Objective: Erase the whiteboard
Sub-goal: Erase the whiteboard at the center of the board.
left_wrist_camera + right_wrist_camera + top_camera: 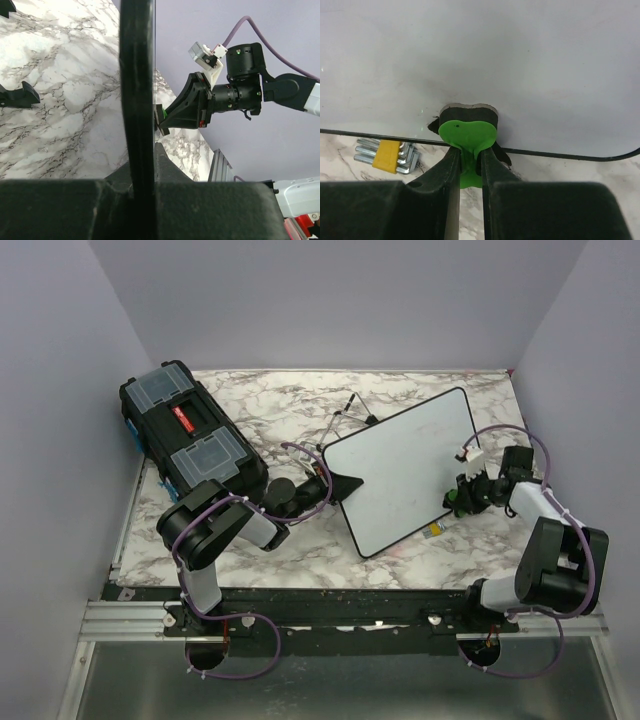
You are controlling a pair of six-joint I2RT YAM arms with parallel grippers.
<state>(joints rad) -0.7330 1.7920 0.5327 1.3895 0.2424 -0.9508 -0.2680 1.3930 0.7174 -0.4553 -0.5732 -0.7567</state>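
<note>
Right gripper [468, 162]: clenched on the stem of a green eraser [467, 131]. The eraser's dark pad is pressed against the whiteboard [405, 465] just inside its near edge. Hex key set [387, 155], yellow holder, lies on the marble table [300, 560] just beside that edge, left of the eraser in the right wrist view. Left gripper [338, 483]: clamped on the board's black frame at its left edge; the left wrist view shows the frame running straight up between the fingers. Whiteboard sits mid-table between the two arms, turned at an angle to the table edges, face plain white. Farther back on the left, a black toolbox [190, 435] with clear lid compartments, apart from the board.
</note>
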